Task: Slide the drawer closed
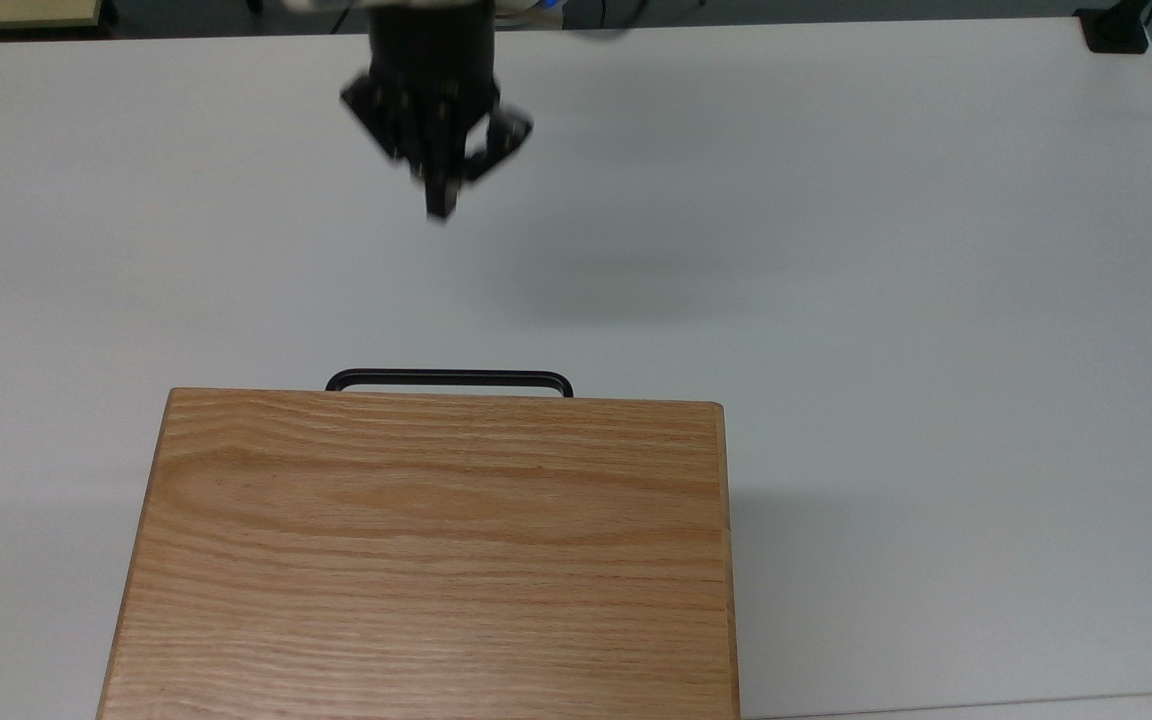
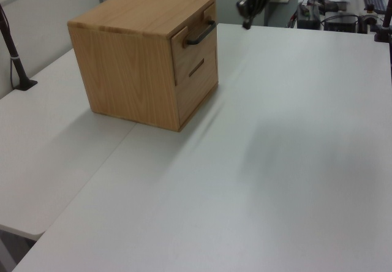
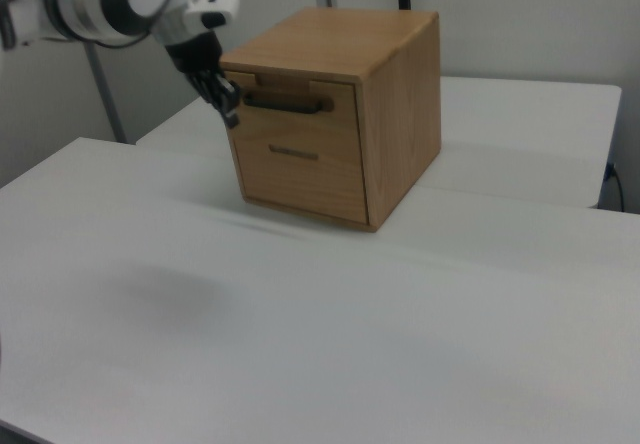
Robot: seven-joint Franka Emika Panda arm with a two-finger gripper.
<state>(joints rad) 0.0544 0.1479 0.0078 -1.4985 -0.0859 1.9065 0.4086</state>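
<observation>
**Drawer flush in the cabinet, gripper held clear above the table**

A broad white table [image 1: 886, 250] is seen, with a second white tabletop butted against it in the left view and in the right view. An oak cabinet [image 1: 431, 560] is set on the table; its grained top faces the camera in the top view. The drawer [image 3: 297, 116] is found in the upper part of the cabinet's front and is pushed fully in, its front panel lying flush with the cabinet face in the left view and the right view. Its thin black bar handle [image 1: 449, 379] is seen projecting just past the cabinet's top edge in the top view, and it stands out from the panel in the left view [image 2: 200, 33]. A shallow slot [image 3: 291, 152] is visible in the lower front panel.

The gripper [image 1: 439, 205] is held well apart from the handle, above bare table, and nothing is gripped in it. Its fingers are drawn together to a narrow tip. In the right view it [image 3: 231, 116] appears just at the right view's left of the drawer front; in the left view it [image 2: 246, 23] hangs beyond the cabinet. A faint shadow [image 1: 626, 275] is cast on the table.
</observation>
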